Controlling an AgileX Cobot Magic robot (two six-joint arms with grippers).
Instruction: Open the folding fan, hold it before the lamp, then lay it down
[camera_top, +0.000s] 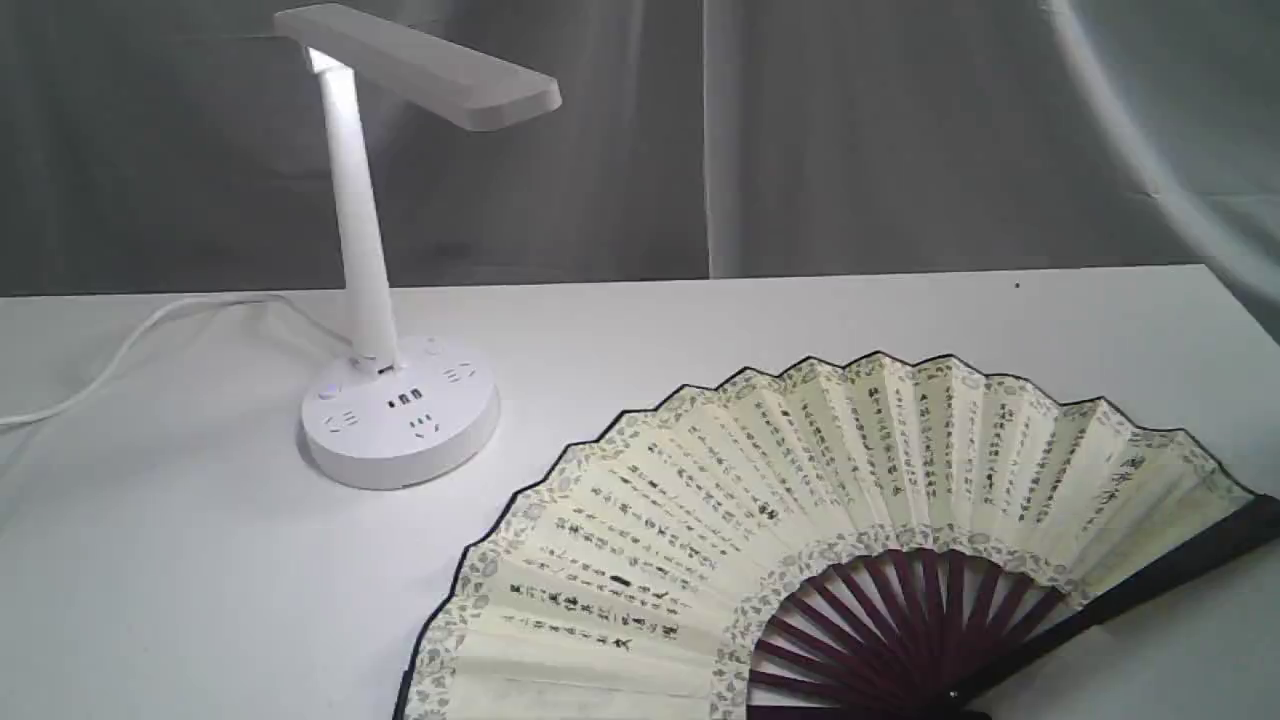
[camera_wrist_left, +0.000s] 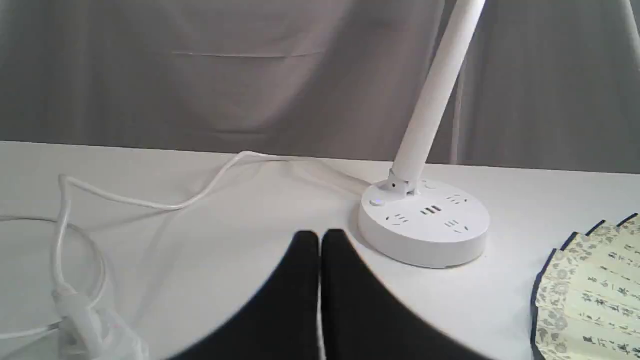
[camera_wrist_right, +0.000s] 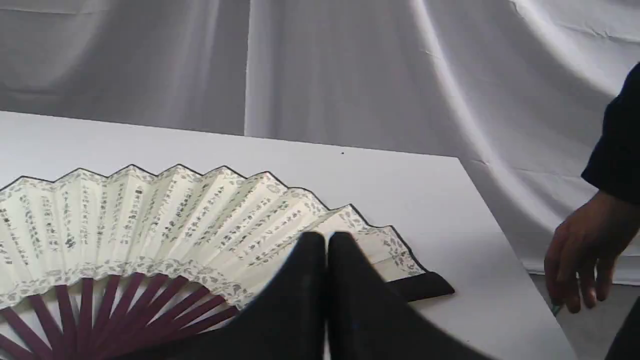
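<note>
Lying flat on the white bench (camera_top: 200, 560), the folding fan (camera_top: 700, 500) is spread wide open. It fills the lower right of the exterior view. Its cream paper has rows of black writing and a grey flower edge. Its dark red ribs (camera_top: 900, 620) come together at the bottom edge of that frame. One dark guard (camera_top: 1170, 570) points to the right edge. The frame cuts off the fan's lowest part.

The lamp (camera_top: 360, 250) stands in the upper left of the exterior view, apart from the fan. Its round base (camera_top: 400, 420) has sockets and sits on the bench. Its thin stem leans a little, and its flat head (camera_top: 430, 65) sticks out toward the middle. A white cord (camera_top: 130, 345) runs from the base to the left edge of the frame. Grey cloth (camera_top: 900, 130) hangs behind the bench.

In the left wrist view, the left tool (camera_wrist_left: 320, 240) is closed. Its two black fingers press together with nothing between them. The lamp's base sits just beyond it.

In the right wrist view, the right tool (camera_wrist_right: 326, 242) is closed too and holds nothing. It is in front of the fan's paper, well above the bench. It does not touch the fan. A person's hand (camera_wrist_right: 580, 260) hangs down past the end of the bench.
</note>
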